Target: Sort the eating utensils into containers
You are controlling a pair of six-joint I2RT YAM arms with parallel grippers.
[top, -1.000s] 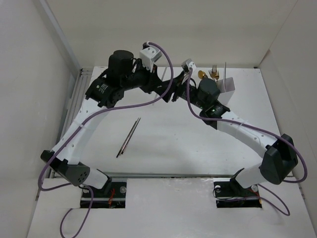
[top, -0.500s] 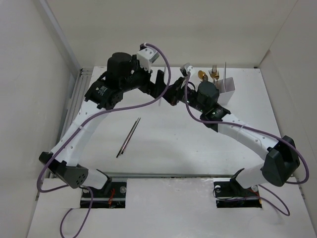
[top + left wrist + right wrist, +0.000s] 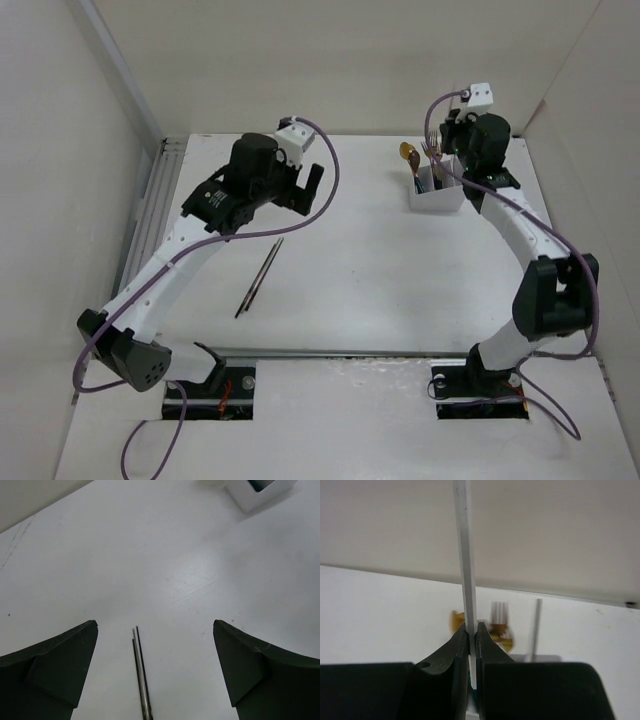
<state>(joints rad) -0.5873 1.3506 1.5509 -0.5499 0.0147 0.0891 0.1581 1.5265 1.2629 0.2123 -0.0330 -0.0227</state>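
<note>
table (image 3: 380, 290): white | walls (image 3: 60, 150): white | rail (image 3: 150, 200): table's left edge

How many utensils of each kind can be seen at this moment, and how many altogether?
Chopsticks: 4. These are the loose pair on the table, the held chopstick in the right pincer, and the standing chopstick in the box.
Spoons: 2 at least
Fork: 1 clear; a second cannot be told
Total: 7 at least

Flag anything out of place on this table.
One pair of chopsticks lies loose on the table, left of centre, outside the white box where the gold forks and spoons already stand.
</note>
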